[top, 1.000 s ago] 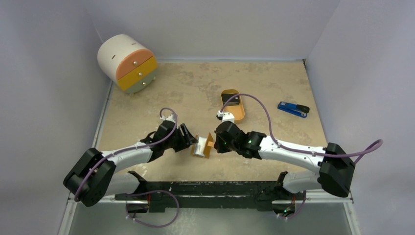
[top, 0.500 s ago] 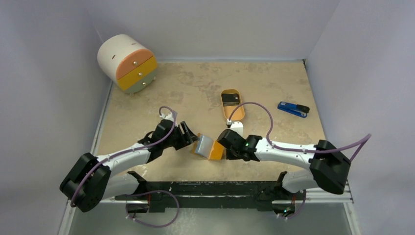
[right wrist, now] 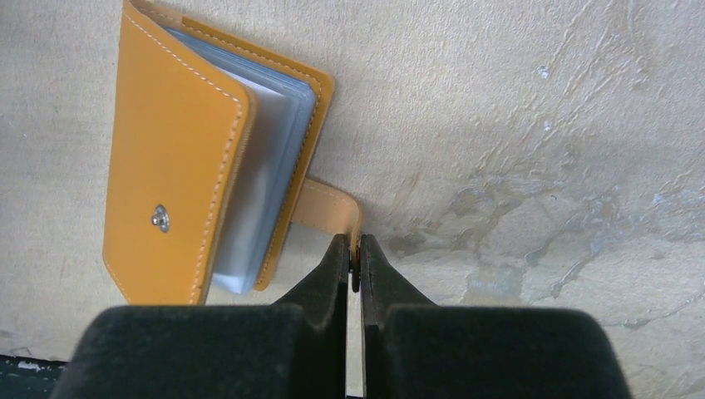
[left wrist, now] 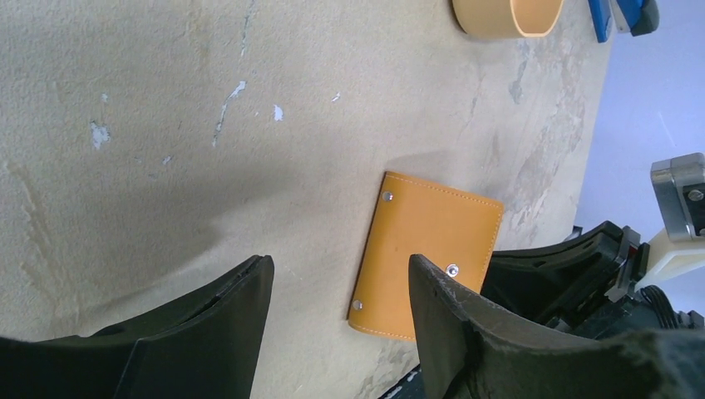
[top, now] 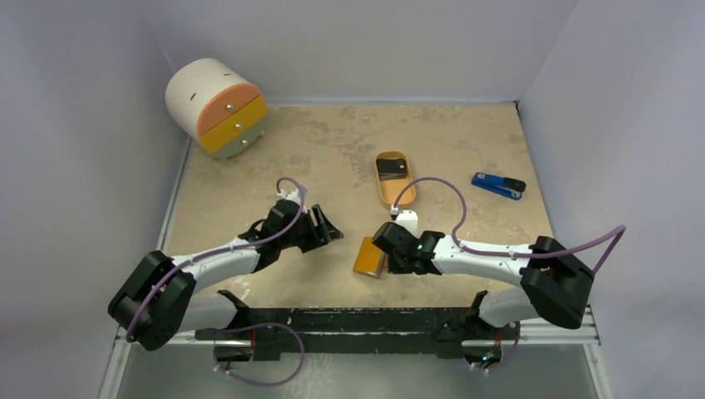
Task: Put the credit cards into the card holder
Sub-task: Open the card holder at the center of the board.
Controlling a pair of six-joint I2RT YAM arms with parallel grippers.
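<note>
My right jaws are pinching the card holder [right wrist: 166, 166] by its tab [right wrist: 328, 208] on the tabletop [right wrist: 540, 125]; my left jaws are gaping empty at its nine o'clock. I'm probably opening it; next needs the cover spread.

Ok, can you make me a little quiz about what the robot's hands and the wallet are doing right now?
1. True or false: the left hand is holding the card holder.
2. Where does the dark card lie? A) in the orange tray; B) in the left hand; C) inside the card holder.
3. Fill in the gap: the right hand is shut on the card holder's little ____.

Key:
1. False. It is open and apart from the card holder.
2. A
3. snap tab
</note>
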